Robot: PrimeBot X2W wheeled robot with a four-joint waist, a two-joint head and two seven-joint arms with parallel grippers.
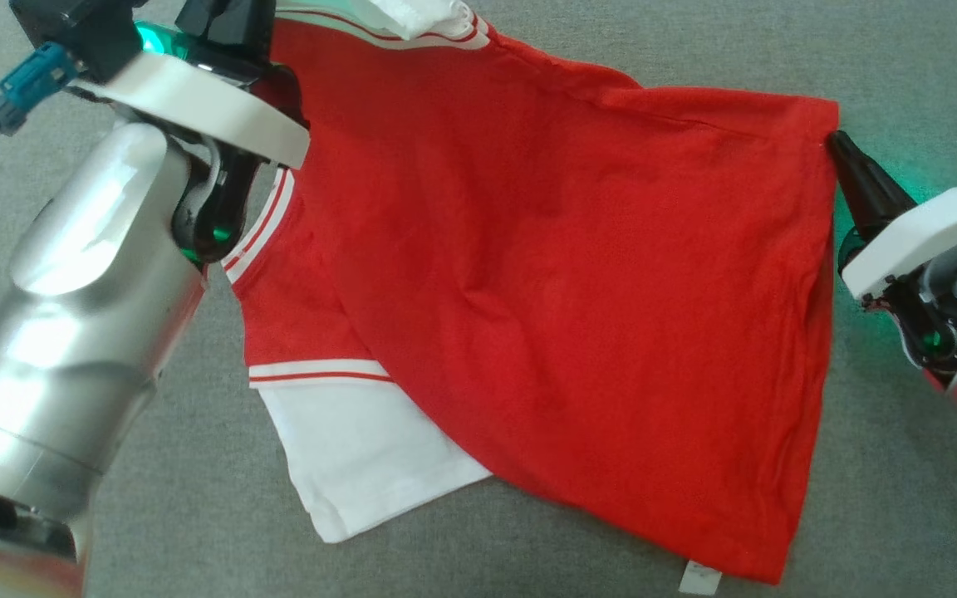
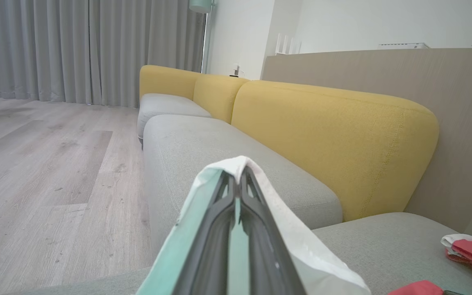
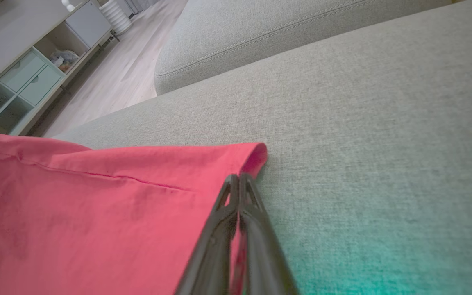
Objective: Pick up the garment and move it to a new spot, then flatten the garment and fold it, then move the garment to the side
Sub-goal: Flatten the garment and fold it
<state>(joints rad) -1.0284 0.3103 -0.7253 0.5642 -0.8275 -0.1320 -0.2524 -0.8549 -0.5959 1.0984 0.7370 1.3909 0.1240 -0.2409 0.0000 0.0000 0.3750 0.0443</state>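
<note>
- garment (image 1: 545, 291): red shirt, white sleeve, red-and-white striped trim;
- spread wide, creased; white sleeve poking out from under the red body;
- over the grey sofa (image 1: 902, 498) seat

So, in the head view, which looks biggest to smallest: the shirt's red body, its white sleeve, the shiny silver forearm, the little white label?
1. Red cloth shirt body
2. Shiny silver metal forearm, though nearness to the camera inflates it
3. White cloth sleeve
4. Little white label
</note>
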